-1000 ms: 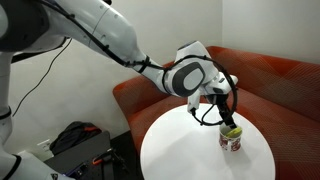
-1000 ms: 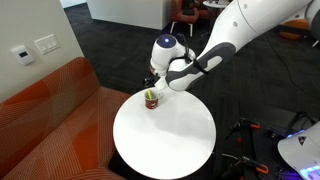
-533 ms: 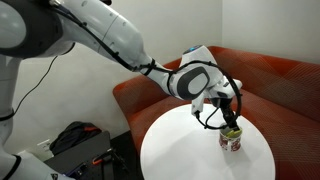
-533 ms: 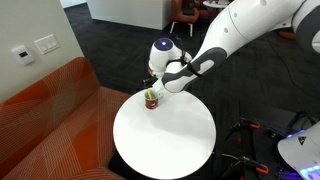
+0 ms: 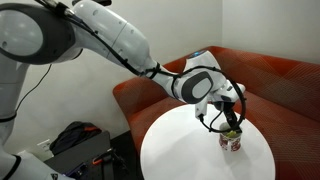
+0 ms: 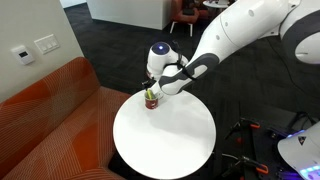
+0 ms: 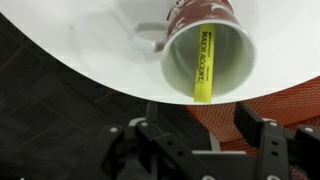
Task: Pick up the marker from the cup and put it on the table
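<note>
The cup (image 7: 205, 45), dark red with white patterning, stands near the edge of the round white table (image 7: 80, 40). It also shows in both exterior views (image 5: 231, 141) (image 6: 151, 101). The yellow-green marker (image 7: 204, 68) stands inside the cup, leaning on its rim, with its tip poking out (image 5: 231, 131). My gripper (image 7: 200, 135) is open, directly above the cup, with its fingers either side of the marker's end and not touching it. In the exterior views the gripper (image 5: 230, 118) (image 6: 153, 88) hangs just over the cup mouth.
A red-brown corner sofa (image 5: 270, 80) (image 6: 50, 110) wraps behind the table, close to the cup's side. A black bag (image 5: 75, 140) lies on the floor. Dark equipment (image 6: 260, 150) stands beside the table. Most of the tabletop (image 6: 165, 135) is bare.
The gripper has moved down and slightly sideways towards the cup mouth over the last second. The cup and marker have not moved.
</note>
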`<state>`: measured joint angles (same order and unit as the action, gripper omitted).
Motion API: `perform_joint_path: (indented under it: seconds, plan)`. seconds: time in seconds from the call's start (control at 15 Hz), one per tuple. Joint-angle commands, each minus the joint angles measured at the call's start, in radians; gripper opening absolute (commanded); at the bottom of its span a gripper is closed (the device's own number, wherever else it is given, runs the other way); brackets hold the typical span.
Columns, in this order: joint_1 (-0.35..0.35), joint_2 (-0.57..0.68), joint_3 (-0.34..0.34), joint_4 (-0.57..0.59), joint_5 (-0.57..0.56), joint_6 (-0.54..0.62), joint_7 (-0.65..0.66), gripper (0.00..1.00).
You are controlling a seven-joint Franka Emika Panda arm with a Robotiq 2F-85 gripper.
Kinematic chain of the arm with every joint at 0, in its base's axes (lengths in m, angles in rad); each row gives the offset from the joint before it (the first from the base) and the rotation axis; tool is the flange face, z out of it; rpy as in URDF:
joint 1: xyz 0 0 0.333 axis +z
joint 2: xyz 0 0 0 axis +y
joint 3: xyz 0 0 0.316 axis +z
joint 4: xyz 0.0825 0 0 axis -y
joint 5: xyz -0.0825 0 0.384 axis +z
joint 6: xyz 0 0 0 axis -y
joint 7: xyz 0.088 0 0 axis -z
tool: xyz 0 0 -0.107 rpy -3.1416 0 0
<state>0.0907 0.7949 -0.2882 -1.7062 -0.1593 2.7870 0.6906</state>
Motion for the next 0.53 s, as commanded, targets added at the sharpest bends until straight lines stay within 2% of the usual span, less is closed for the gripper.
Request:
perform_joint_path:
  seconds: [0.0, 0.13, 0.2, 0.27, 0.47]
  plan:
    - [0.003, 0.030, -0.005, 0.049, 0.039, -0.032, -0.048, 0.71]
    - [0.006, 0.040, -0.007, 0.058, 0.042, -0.035, -0.050, 0.67]
    - [0.008, 0.044, -0.009, 0.062, 0.042, -0.037, -0.051, 0.62]
    - [0.009, 0.047, -0.010, 0.066, 0.043, -0.039, -0.054, 0.65]
    - [0.011, 0.060, -0.012, 0.082, 0.047, -0.048, -0.059, 0.64]
